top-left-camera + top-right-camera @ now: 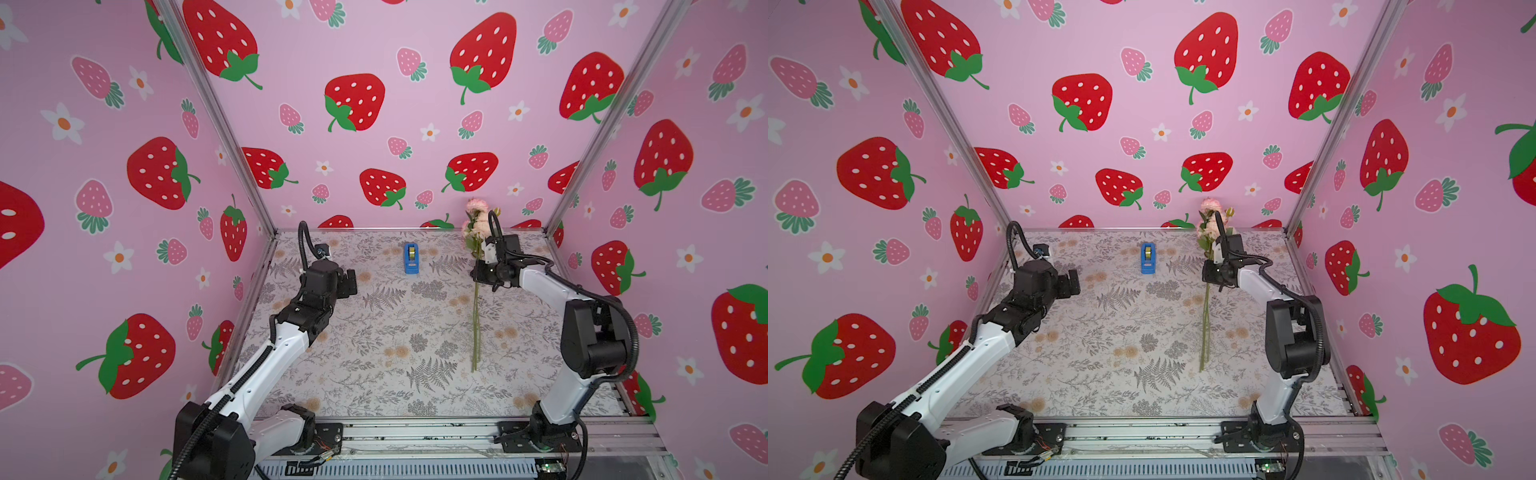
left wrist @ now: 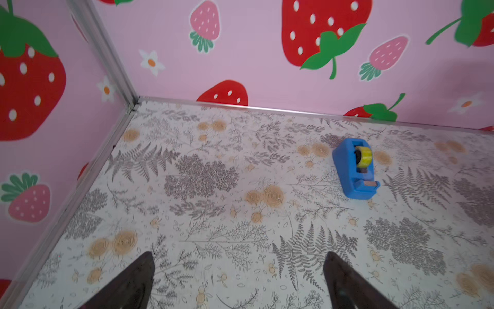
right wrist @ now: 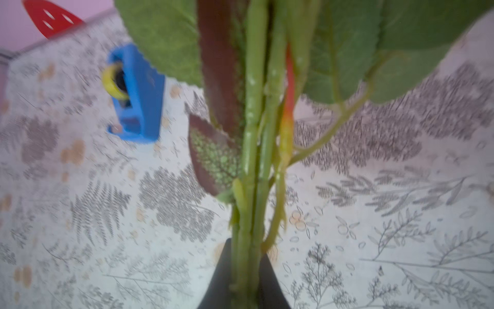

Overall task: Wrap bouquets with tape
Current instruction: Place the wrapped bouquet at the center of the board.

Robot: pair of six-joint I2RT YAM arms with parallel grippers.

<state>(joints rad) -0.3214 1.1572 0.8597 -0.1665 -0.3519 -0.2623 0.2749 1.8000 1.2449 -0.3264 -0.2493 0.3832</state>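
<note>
We are clamping our right hand (image 1: pixel 478 272) on the bouquet (image 1: pixel 475 320), its two fingers (image 3: pixel 217 283) pressing together on the green stems just below the leaves. The blooms (image 1: pixel 473 224) are pointing toward the back wall (image 1: pixel 415 124). The stem ends are reaching toward the near edge of the desk (image 1: pixel 374 340); whether they are touching it we cannot tell. We are holding our left hand (image 2: pixel 239 256) above the left side of the desk, its fingers standing wide apart with nothing between them. The tape (image 2: pixel 363 156), a yellowish roll, is sitting in its blue dispenser (image 2: pixel 352 184) on the desk near the back wall. It is lying between our two hands, well apart from both and to the left of the bouquet.
</note>
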